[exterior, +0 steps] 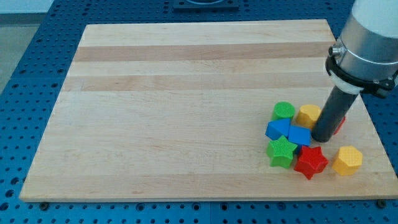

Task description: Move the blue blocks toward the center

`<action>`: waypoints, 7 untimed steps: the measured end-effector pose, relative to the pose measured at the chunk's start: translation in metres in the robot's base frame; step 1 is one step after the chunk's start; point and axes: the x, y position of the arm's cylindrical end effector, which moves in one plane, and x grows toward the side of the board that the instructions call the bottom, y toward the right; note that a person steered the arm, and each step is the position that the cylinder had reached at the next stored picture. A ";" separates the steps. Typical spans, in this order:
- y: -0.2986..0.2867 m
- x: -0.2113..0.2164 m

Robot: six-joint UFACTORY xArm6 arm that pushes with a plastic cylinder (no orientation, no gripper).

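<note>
Two blue blocks lie side by side at the view's lower right: a blue block point(278, 129) on the left and a blue cube point(300, 136) touching it on the right. My tip point(322, 139) stands just right of the blue cube, touching or nearly touching it. A red block point(339, 124) is mostly hidden behind the rod.
A green cylinder point(284, 111) and a yellow block point(308, 114) sit just above the blue blocks. A green star point(282, 152) and a red star point(310, 162) sit just below them. A yellow hexagonal block point(347, 160) lies right of the red star. The wooden board point(186, 106) ends close to the cluster's right.
</note>
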 end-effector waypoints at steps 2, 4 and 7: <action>0.000 0.011; -0.026 0.011; -0.081 0.000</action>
